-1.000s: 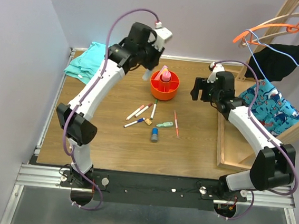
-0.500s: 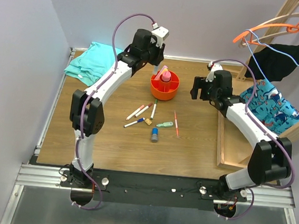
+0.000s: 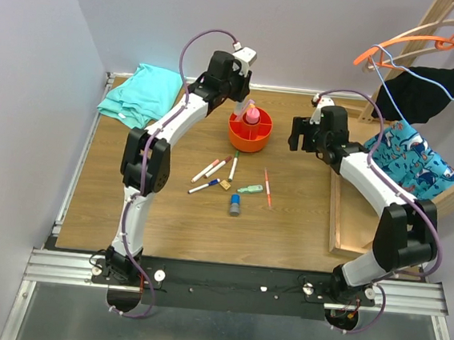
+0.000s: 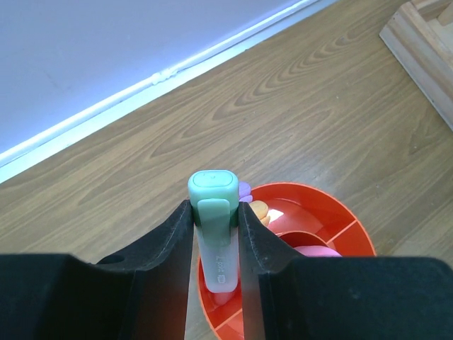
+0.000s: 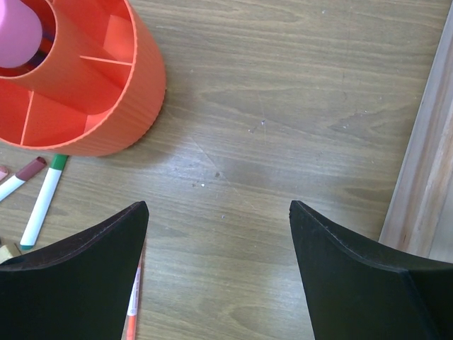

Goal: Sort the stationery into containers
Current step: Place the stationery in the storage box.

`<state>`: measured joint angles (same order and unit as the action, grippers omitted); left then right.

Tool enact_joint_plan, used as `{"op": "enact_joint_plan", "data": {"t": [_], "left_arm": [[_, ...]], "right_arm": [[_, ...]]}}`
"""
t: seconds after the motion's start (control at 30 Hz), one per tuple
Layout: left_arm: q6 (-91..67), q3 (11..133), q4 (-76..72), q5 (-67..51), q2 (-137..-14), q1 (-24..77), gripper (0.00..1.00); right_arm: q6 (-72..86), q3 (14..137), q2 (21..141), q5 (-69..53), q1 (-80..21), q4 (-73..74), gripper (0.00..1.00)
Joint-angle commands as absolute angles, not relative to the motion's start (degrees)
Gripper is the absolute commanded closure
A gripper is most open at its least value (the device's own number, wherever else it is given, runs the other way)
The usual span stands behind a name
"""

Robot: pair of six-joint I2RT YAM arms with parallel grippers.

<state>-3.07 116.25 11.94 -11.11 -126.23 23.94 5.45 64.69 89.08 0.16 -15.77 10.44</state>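
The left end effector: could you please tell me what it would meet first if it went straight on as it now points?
Probably the orange organiser: the held green highlighter would touch near its rim first, though depth is unclear.

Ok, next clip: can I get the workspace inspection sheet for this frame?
Surface: wooden table, no spills seen.
Job's things: orange organiser upright; green-capped highlighter in the left gripper; markers, loose green highlighter, orange-red pen, blue-grey cylinder and tan block loose on the table.
Clutter: teal cloth at the far left corner; wooden tray at right.
Grippers: left shut on the green-capped highlighter over the organiser; right gripper open, empty.
Cables: purple cables along both arms, clear of the stationery.
Surroundings: lilac walls; clothes on hangers at right.
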Motion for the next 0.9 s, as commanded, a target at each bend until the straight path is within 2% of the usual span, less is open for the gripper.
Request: {"op": "enact_joint_plan", "data": {"t": [0.0,0.33,0.67,0.87], "left_arm": [[-3.25,116.46,9.76,-10.37,-127.62,23.47,0.69],[-4.83,107.05,8.35,-10.9,-123.4,23.12,0.69],[-5.27,107.49,8.79,-11.25,-120.42,23.03,0.5],[-5.28,108.46,11.16,-11.87,-113.67,23.03,0.46]], "right_arm": [[5.01,67.24,90.7,1.23,-15.56,9.58,0.12],[5.8,67.06,92.11,0.35,-15.64,8.7,0.12],[5.98,67.24,92.29,0.35,-15.56,8.26,0.12],[6.33,66.71,91.5,-1.13,-15.56,7.74,0.12]]}}
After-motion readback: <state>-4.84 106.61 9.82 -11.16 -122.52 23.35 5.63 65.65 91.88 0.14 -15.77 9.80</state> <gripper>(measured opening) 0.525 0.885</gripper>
